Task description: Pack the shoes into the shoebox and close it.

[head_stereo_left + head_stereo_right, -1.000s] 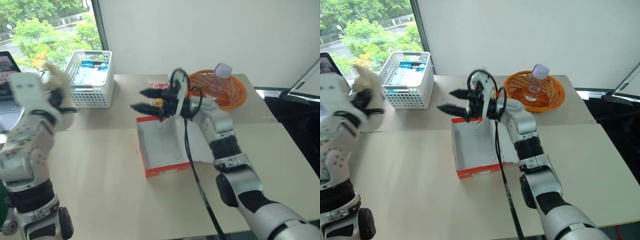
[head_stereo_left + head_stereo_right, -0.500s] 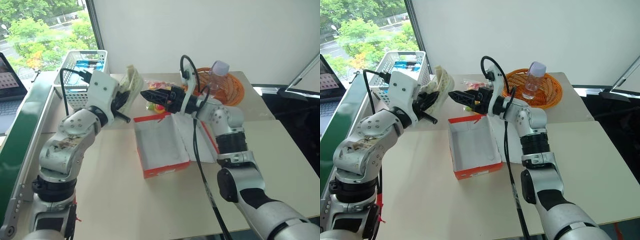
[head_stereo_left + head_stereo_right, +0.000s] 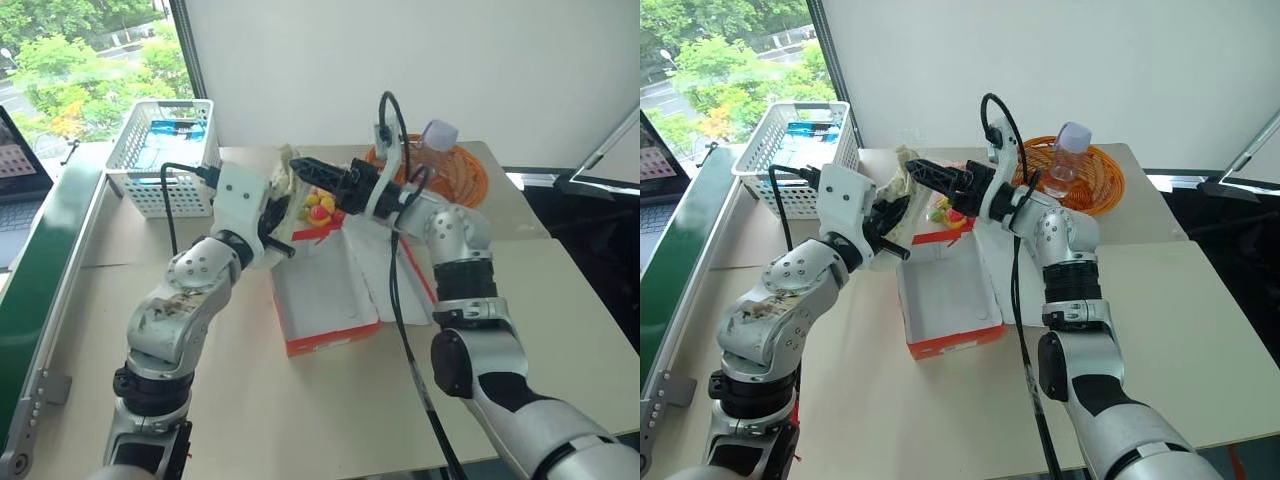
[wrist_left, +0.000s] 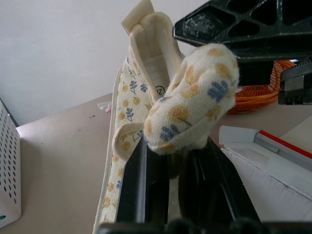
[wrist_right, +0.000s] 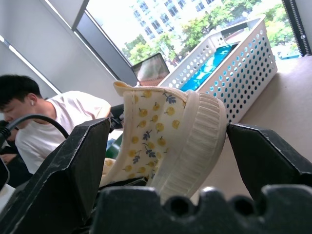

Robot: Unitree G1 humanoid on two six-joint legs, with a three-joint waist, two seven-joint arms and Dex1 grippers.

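A cream fabric shoe (image 3: 283,178) with a yellow and blue flower print hangs above the far end of the shoebox. My left gripper (image 3: 274,216) is shut on the shoe (image 4: 146,97), pinching its folded upper between both fingers (image 4: 146,180). My right gripper (image 3: 310,175) reaches in from the right and stands open, one black finger on each side of the shoe's ribbed sole (image 5: 195,141), whether touching I cannot tell. The red-orange shoebox (image 3: 330,335) lies open on the table, grey-white inside with nothing in it. Its lid (image 3: 400,270) lies flat to the right.
A white lattice basket (image 3: 165,160) stands at the back left. An orange wicker basket (image 3: 465,180) with a plastic bottle (image 3: 435,140) is at the back right. Something small, yellow and red (image 3: 320,207), lies behind the box. A laptop (image 3: 20,150) sits far left, and a person (image 5: 44,126) beyond it.
My left arm has swung right, carrying the shoe from beside the white basket to the right gripper. The right gripper has rolled and now has a finger on each side of the shoe.
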